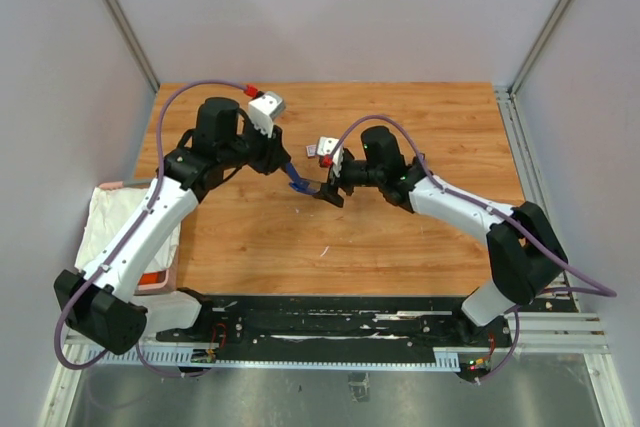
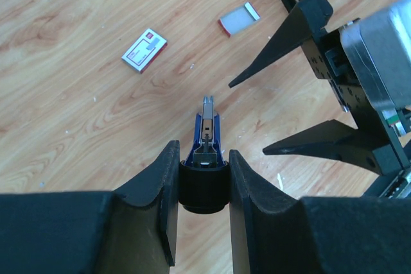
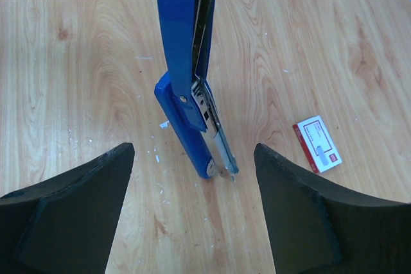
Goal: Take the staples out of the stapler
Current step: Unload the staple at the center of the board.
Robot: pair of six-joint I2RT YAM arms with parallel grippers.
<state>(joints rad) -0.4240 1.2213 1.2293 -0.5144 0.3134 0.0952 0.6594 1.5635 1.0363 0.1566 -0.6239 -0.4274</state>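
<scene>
A blue stapler (image 2: 207,126) hangs nose-down over the wooden table (image 1: 400,247), its tip well above the surface. My left gripper (image 2: 202,158) is shut on the stapler's black rear end. In the right wrist view the stapler (image 3: 183,81) stands open, and a silvery metal rail (image 3: 220,149) juts from its lower end. I cannot tell the staples apart from that rail. My right gripper (image 3: 194,150) is open, its fingers wide apart on either side of the stapler's tip without touching it. From above, the left gripper (image 1: 287,171) and right gripper (image 1: 325,190) face each other mid-table.
A small red-and-white flat box (image 3: 317,144) lies on the wood beside the stapler. A second small tray-like box (image 2: 239,18) lies farther back. A white cloth (image 1: 120,222) sits over the table's left edge. Small white flecks dot the wood under the stapler.
</scene>
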